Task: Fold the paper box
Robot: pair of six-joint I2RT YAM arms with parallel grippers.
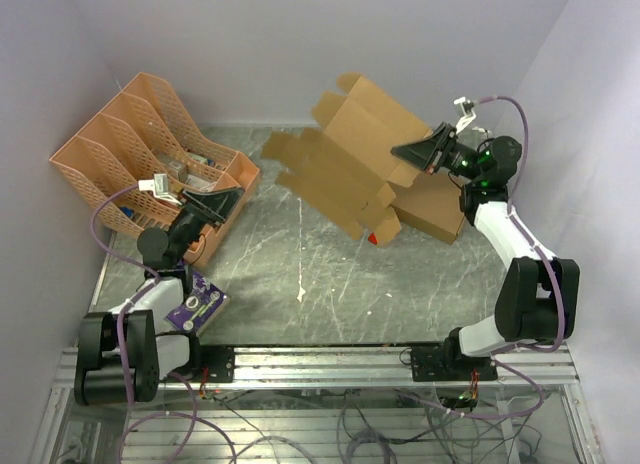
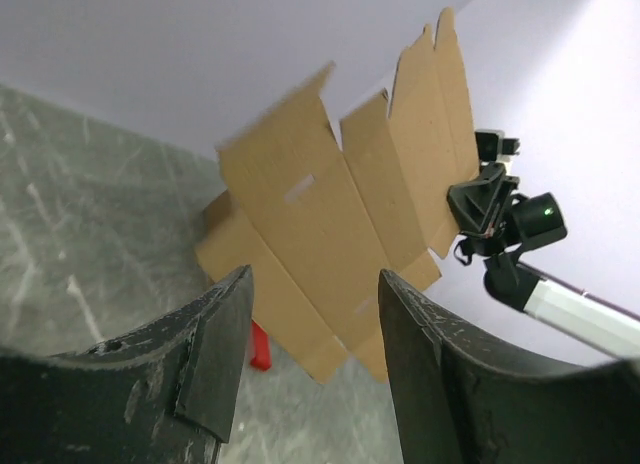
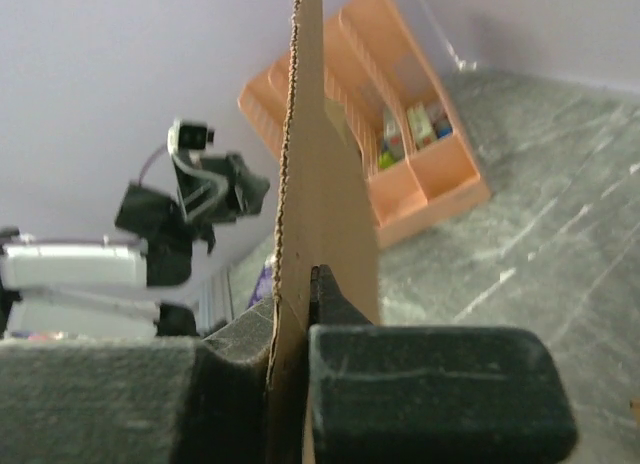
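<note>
The flat paper box point(image 1: 340, 174) is held tilted in the upper centre of the overhead view, its right edge pinched by the right gripper point(image 1: 412, 152), while the left gripper point(image 1: 228, 196) at left stands open, empty.

Bare bench point(image 1: 300, 284) lies open between the arms. The raised paper box point(image 1: 340, 174) and the cardboard box point(image 1: 435, 212) beside it block the right rear; the orange tray point(image 1: 110, 134) walls the left.

L: rack point(image 1: 100, 144); mid-rear: paper box point(image 1: 335, 174); R of it: cardboard box point(image 1: 435, 212)
</note>
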